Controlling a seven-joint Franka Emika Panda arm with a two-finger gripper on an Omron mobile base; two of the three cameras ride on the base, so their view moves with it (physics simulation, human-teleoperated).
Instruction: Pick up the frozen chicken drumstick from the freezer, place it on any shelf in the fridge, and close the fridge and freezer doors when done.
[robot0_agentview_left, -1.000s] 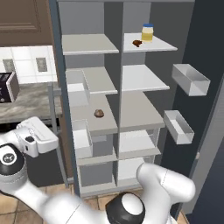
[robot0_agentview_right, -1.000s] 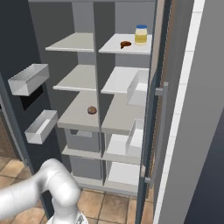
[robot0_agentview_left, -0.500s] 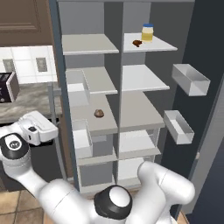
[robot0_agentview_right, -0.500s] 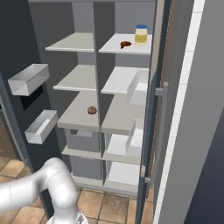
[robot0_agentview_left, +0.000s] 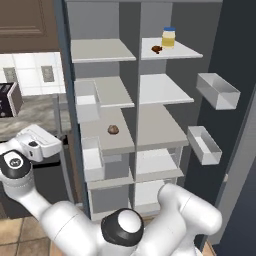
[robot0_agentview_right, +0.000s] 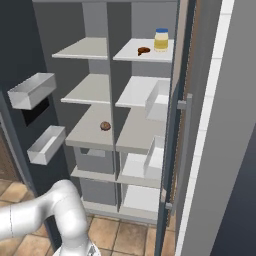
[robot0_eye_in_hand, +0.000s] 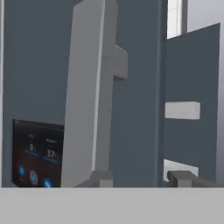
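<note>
Half a second on and up a notch: raised the gripper (robot0_eye_in_hand: 141, 178) a little and squared it to the outer face of the freezer door (robot0_eye_in_hand: 35, 65). Kept the fingertips spread apart, pinching nothing. Faced the grey bar handle (robot0_eye_in_hand: 85, 96) dead ahead and close, nearest the left tip, with the blue-lit panel (robot0_eye_in_hand: 37, 153) just past it on that side. Left the frozen chicken drumstick (robot0_agentview_left: 157, 48) well away, above and to the right of the hand, on the top fridge shelf (robot0_agentview_left: 185, 50) just beside the yellow jar (robot0_agentview_left: 169, 37). Looked like delivery done and door-closing begun.
</note>
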